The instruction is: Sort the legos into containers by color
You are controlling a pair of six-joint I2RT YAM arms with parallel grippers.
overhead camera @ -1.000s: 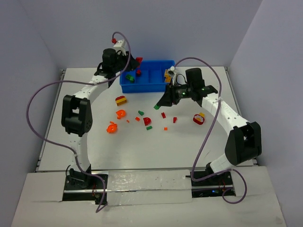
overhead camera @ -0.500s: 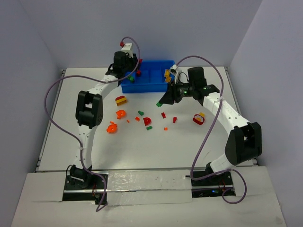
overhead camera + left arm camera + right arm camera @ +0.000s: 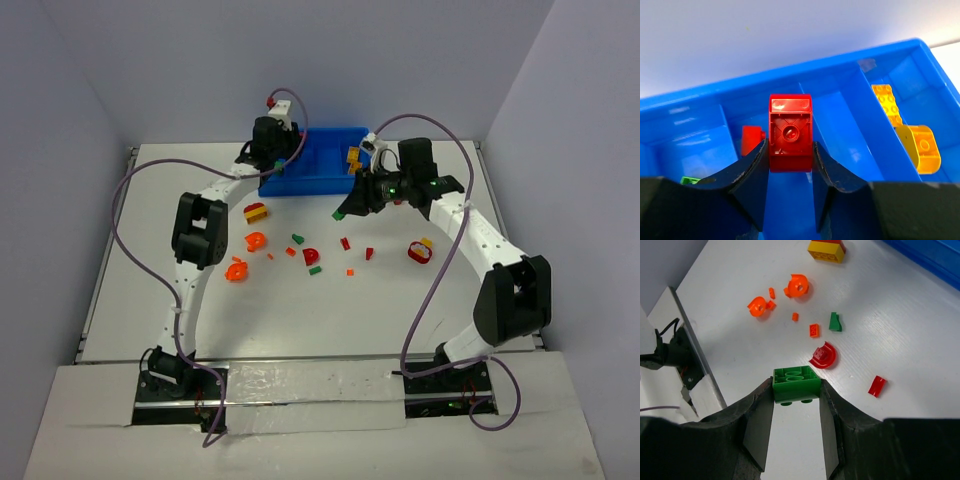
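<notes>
Our left gripper [image 3: 789, 147] is clamped on a red brick [image 3: 790, 125], which it holds above the blue tray [image 3: 840, 65]. The brick's long side points away from the fingers, toward the tray's far wall. In the left wrist view a smaller red piece [image 3: 752, 141] lies in the second compartment from the left, just left of the held brick. The brick itself seems to hang about over the divider between that compartment and the bare one to its right. We cannot see that divider behind the brick, so we cannot be sure. We still judge that the brick can be released where it is, so that it drops in with the red.

A green piece [image 3: 690, 180] sits in the leftmost compartment, and yellow pieces [image 3: 912, 140] fill the rightmost.

Our right gripper [image 3: 796, 390] grips a green brick [image 3: 796, 382] crosswise between its fingers. It is over the surface [image 3: 920, 340], above the loose legos [image 3: 823, 356] and near the tray's front. The green compartment is at the tray's far-left end, on the left arm's side, so we expect the right arm to wait.
</notes>
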